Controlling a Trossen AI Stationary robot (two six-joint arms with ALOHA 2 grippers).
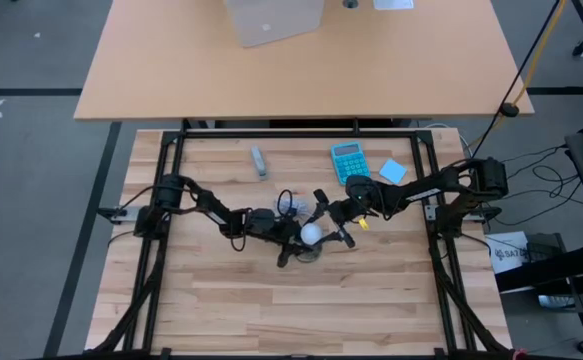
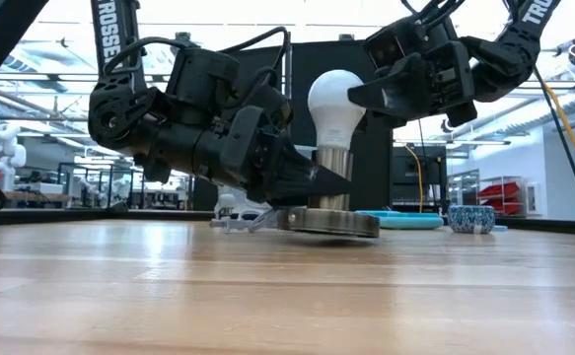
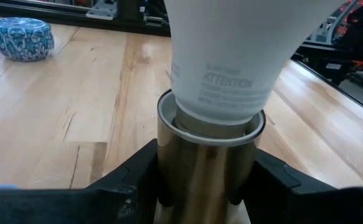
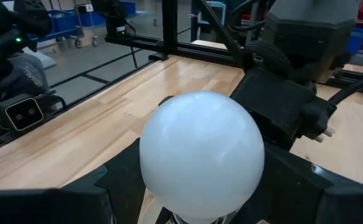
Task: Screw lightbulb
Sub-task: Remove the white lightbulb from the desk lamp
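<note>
The lightbulb stands upright in the socket, which the left gripper clamps, while the right gripper holds its head; a skewed turn could cross the thread or tip the base

Premises: robotics lab/workshop. Evidence: wood-slat bench in black metal frame, open ceiling w/ strip lights, small white robot on far shelving. Also blue storage bins and loose floor cables.
</note>
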